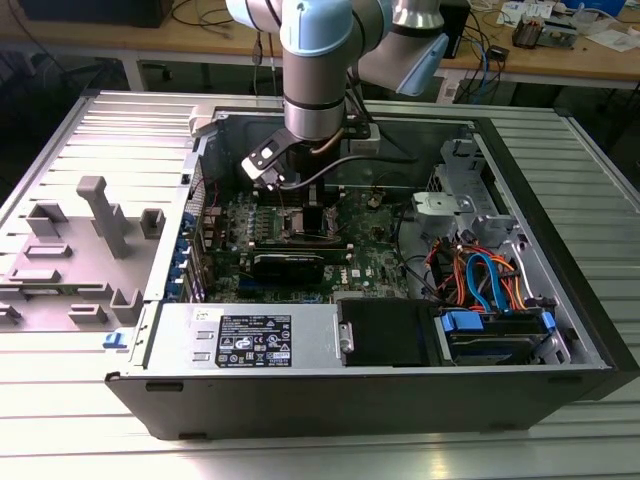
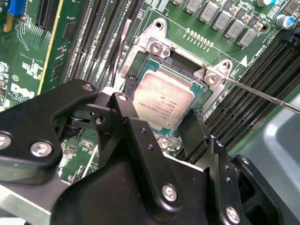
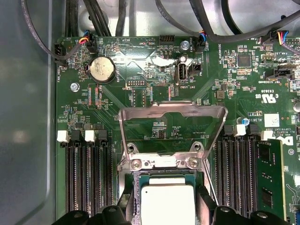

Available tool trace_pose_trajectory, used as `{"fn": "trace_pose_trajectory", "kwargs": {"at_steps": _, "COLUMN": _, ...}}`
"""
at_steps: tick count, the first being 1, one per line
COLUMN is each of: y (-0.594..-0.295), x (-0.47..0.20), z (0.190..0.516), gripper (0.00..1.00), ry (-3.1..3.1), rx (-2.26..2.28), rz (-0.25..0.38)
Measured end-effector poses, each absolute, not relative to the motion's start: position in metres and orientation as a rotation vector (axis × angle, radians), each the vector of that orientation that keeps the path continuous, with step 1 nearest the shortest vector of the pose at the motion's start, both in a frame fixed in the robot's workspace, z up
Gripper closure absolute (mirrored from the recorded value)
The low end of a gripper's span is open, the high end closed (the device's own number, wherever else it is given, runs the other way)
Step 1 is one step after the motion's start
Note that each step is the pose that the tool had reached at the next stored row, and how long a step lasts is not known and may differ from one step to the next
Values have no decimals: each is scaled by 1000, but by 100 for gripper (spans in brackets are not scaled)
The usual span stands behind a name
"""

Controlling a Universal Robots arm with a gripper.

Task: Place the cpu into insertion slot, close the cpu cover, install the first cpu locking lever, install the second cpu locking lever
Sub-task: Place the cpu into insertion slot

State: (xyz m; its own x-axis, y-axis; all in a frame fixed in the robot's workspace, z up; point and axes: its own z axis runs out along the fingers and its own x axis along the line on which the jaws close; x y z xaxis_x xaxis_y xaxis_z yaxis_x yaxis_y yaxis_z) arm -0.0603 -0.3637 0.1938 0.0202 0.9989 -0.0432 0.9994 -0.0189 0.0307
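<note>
The cpu (image 2: 161,101), a flat square chip with a pale silver face, lies in the insertion slot (image 2: 151,46) on the green board. My gripper (image 2: 159,105) straddles it, one black finger (image 2: 129,86) against each opposite edge of the chip. The first wrist view shows the cpu (image 3: 167,204) between the same fingers. The cpu cover (image 3: 171,108) stands swung up and open behind the slot, its square cut-out showing the board behind it. Two thin locking levers (image 2: 262,96) (image 2: 123,47) stick out unlatched on either side. In the exterior view the gripper (image 1: 312,215) is low inside the computer case.
Long black memory slots (image 3: 89,178) flank the socket, one holding a green card (image 3: 269,178). A coin battery (image 3: 102,69) and cables (image 3: 225,28) lie beyond. The case holds a power supply (image 1: 250,340) and wired drive bays (image 1: 480,280). Grey fixtures (image 1: 100,215) stand on the table.
</note>
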Motion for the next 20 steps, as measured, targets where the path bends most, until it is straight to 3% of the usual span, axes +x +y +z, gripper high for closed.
{"fn": "trace_pose_trajectory", "kwargs": {"at_steps": 20, "y": -366, "x": -60, "z": 201, "gripper": 36, "ry": 2163, "rx": 2206, "rz": -14}}
